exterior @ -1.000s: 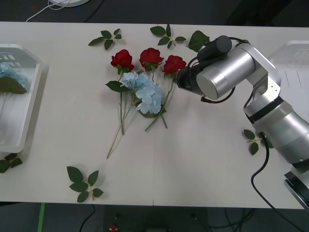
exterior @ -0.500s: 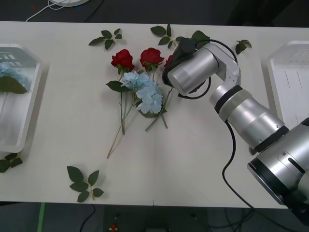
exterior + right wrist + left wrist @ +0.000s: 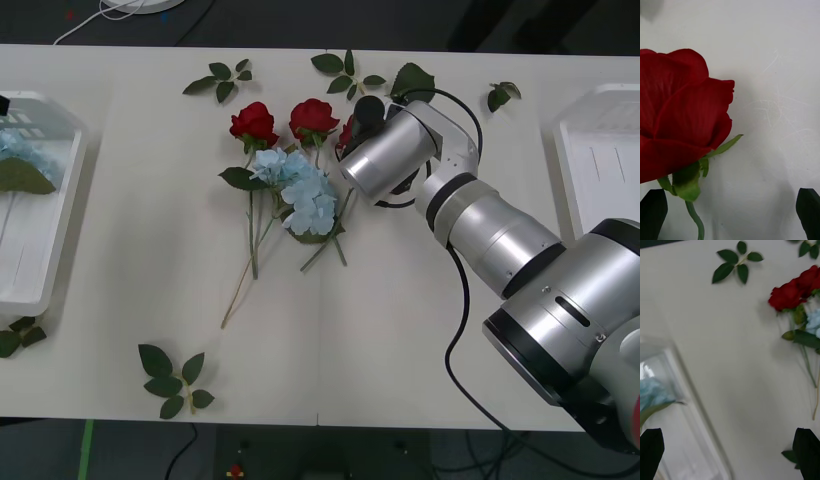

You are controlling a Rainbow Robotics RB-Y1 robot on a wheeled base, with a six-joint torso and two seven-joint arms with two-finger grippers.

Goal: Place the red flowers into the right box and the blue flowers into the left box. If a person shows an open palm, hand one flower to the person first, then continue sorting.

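A: Where were the roses [image 3: 254, 123] placed?
B: Three were laid in a row mid-table, blooms toward the far edge, stems running back toward the robot. The rightmost one [image 3: 346, 133] was mostly covered by the right arm.

A: Right gripper [image 3: 730, 213]?
B: Lowered over that rightmost rose. Its black fingers [image 3: 652, 212] were spread wide, nothing pinched. In the wrist view the bloom [image 3: 677, 112] was seen just ahead of one finger, the stem near that finger, not touched.

A: Blue flowers?
B: One cluster [image 3: 300, 190] was laid just below the roses, across their stems, its stem angled toward the robot's left. Another [image 3: 18, 150] was lying in the left box [image 3: 60, 235].

A: Left gripper [image 3: 730, 453]?
B: Moving high near the left box's far end, fingers spread, nothing held.

A: Right box [image 3: 580, 190]?
B: At the table's right edge, well apart from the roses. Leaf sprigs [image 3: 172, 380] were scattered around.
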